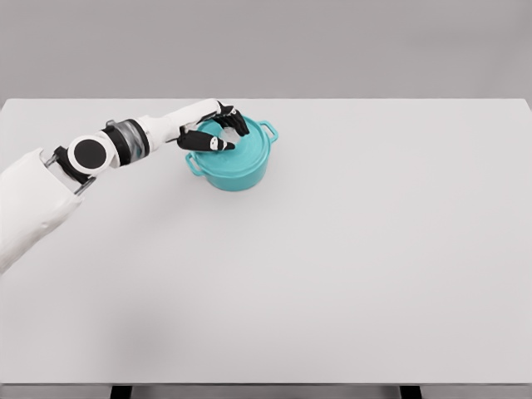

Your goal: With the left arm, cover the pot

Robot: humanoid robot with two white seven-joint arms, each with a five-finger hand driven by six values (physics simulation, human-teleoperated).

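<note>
A teal pot [237, 166] with two side handles stands on the white table [332, 266], left of the middle and toward the back. A teal lid [249, 143] lies on its top. My left hand [218, 131] reaches in from the left and sits over the lid's left part, its dark fingers [204, 142] curled around the lid's knob area. The knob itself is partly visible under the hand. The right arm is out of view.
The table's far edge runs just behind the pot. Nothing else stands on the white surface.
</note>
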